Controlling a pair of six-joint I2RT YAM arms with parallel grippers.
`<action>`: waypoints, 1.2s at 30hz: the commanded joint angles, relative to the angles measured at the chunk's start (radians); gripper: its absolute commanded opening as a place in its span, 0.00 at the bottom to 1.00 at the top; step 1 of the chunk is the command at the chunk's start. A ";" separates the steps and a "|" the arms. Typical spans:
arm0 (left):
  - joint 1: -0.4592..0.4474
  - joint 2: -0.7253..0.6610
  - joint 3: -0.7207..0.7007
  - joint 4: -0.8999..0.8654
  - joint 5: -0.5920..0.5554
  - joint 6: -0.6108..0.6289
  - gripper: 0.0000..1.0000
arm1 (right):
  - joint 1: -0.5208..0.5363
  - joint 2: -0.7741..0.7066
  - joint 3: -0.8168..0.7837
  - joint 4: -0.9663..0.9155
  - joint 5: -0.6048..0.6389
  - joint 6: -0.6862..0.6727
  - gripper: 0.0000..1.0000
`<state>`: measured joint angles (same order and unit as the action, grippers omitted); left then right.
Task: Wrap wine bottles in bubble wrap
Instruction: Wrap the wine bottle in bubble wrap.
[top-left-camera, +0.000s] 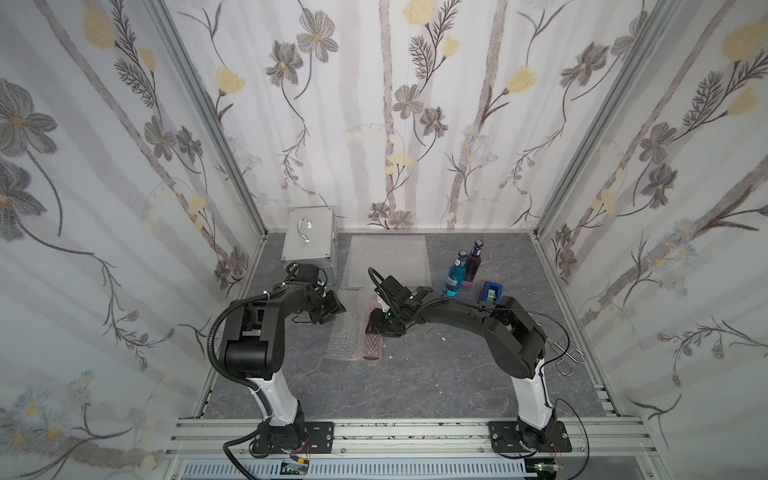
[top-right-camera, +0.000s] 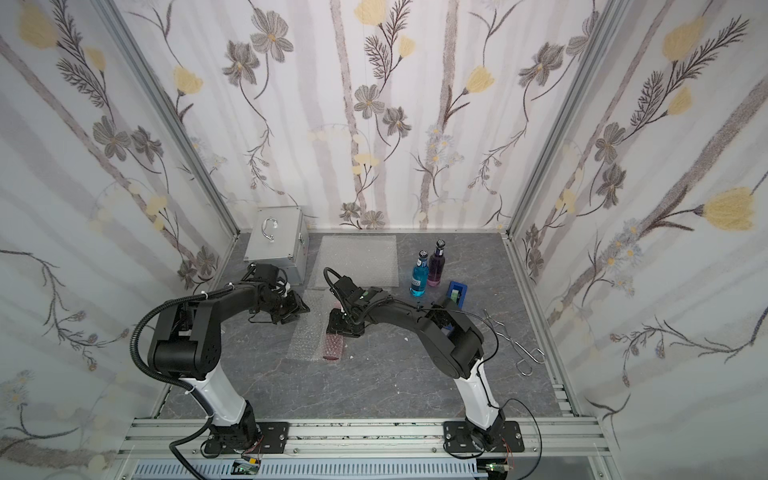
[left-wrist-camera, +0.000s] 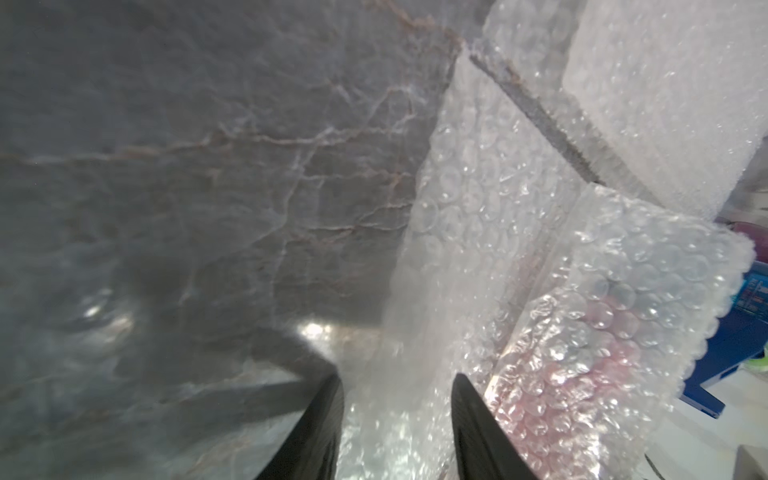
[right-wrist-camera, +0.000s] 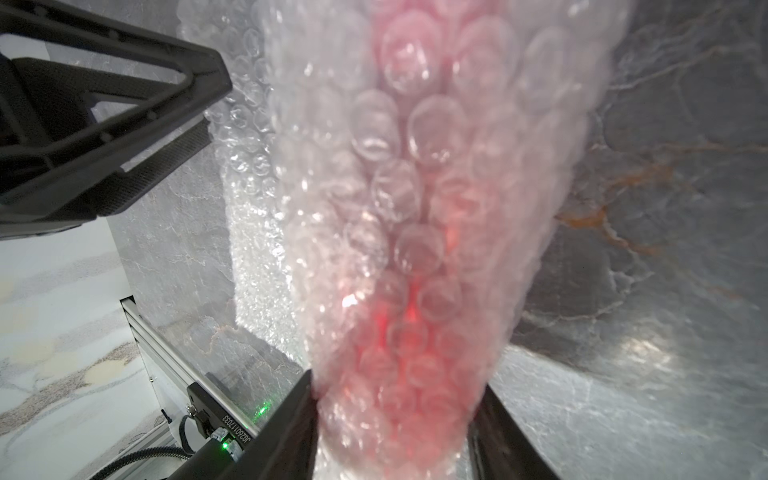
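Note:
The red wine bottle (top-left-camera: 372, 345) (top-right-camera: 333, 347) lies on its side mid-table, rolled in a bubble wrap sheet (top-left-camera: 345, 332). In the right wrist view my right gripper (right-wrist-camera: 395, 395) is shut on the wrapped red bottle (right-wrist-camera: 415, 249), a finger pressed against each side. My left gripper (top-left-camera: 332, 309) (left-wrist-camera: 397, 395) is open at the sheet's left part, with loose bubble wrap (left-wrist-camera: 478, 208) lying between its spread fingers. The blue bottle (top-left-camera: 455, 276) and the purple bottle (top-left-camera: 472, 266) stand upright at the back right. More bubble wrap (top-left-camera: 388, 257) lies flat at the back.
A silver metal case (top-left-camera: 309, 241) sits in the back left corner, just behind the left arm. A blue tape dispenser (top-left-camera: 493, 292) stands right of the bottles. Metal tongs (top-left-camera: 565, 357) lie near the right edge. The walls close in on three sides.

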<state>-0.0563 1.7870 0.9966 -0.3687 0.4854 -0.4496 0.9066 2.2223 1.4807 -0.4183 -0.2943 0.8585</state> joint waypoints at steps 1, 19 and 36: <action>0.000 0.008 -0.014 -0.013 0.021 -0.024 0.42 | 0.000 0.011 -0.004 -0.007 0.017 -0.012 0.52; 0.001 -0.116 -0.064 0.014 0.168 -0.049 0.33 | -0.002 0.018 -0.001 -0.007 0.014 -0.014 0.51; -0.005 -0.177 -0.070 0.008 0.179 -0.042 0.14 | -0.002 0.023 0.004 -0.012 0.011 -0.018 0.50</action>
<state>-0.0593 1.6047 0.9199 -0.3637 0.6571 -0.4824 0.9028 2.2303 1.4860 -0.4095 -0.3149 0.8440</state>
